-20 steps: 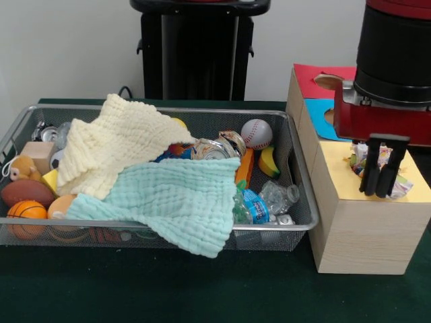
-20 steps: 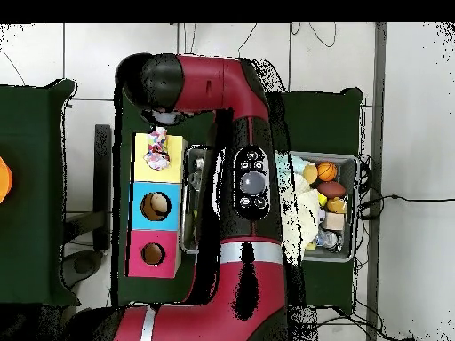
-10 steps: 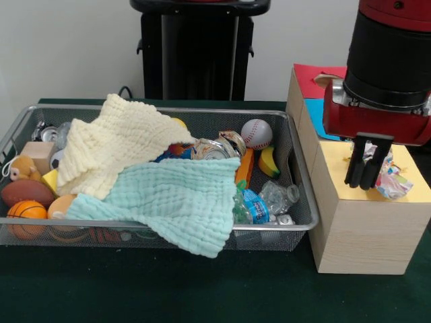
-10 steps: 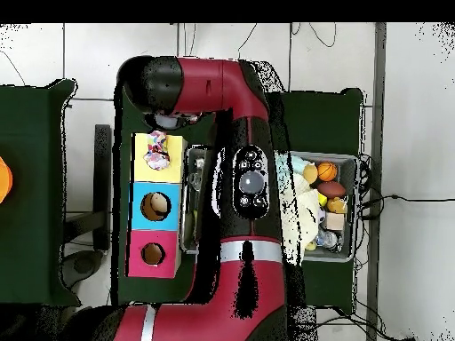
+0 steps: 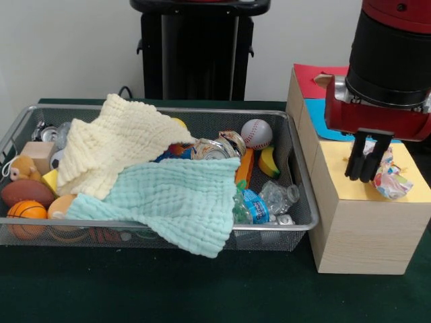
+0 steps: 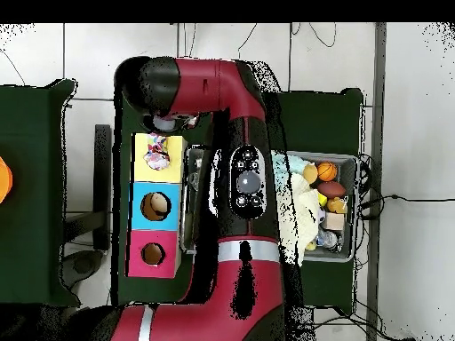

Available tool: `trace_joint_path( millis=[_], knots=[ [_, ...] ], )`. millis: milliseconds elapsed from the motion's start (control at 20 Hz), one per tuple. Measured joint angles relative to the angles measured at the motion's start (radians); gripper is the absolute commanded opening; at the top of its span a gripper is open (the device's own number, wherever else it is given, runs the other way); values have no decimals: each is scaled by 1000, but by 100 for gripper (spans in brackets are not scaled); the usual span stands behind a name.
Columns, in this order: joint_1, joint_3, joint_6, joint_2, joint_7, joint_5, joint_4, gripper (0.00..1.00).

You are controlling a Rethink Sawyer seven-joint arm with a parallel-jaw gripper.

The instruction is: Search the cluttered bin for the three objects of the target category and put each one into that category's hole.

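Nearest the front camera, the mint-green waffle cloth (image 5: 168, 202) spills over the front rim of the bin (image 5: 296, 222); behind it lies the cream waffle cloth (image 5: 114, 145), with a baseball (image 5: 256, 133) toward the far right corner; to the bin's right stands the yellow-faced box (image 5: 357, 222), and on its top sits a dotted fabric piece (image 5: 389, 176), crumpled into an elongated bunch, clearly longer than it is wide, white with red, blue and yellow marks, covering the hole; the gripper (image 5: 366, 165) hangs just beside it with fingers drawn narrow together, holding nothing; farther back come the blue-faced box (image 5: 316, 111) and red-faced box (image 5: 311, 77).
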Motion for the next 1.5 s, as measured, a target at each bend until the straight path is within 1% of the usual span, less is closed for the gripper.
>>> trace_joint_path(
  millis=[450, 900, 1250, 1500],
  knots=[
    [30, 2, 0, 0, 0, 2, 0, 0],
    [32, 3, -2, 4, 0, 2, 0, 0],
    [32, 3, -42, 26, 0, 2, 0, 0],
    [32, 3, -53, 42, 0, 2, 0, 0]
  ],
)
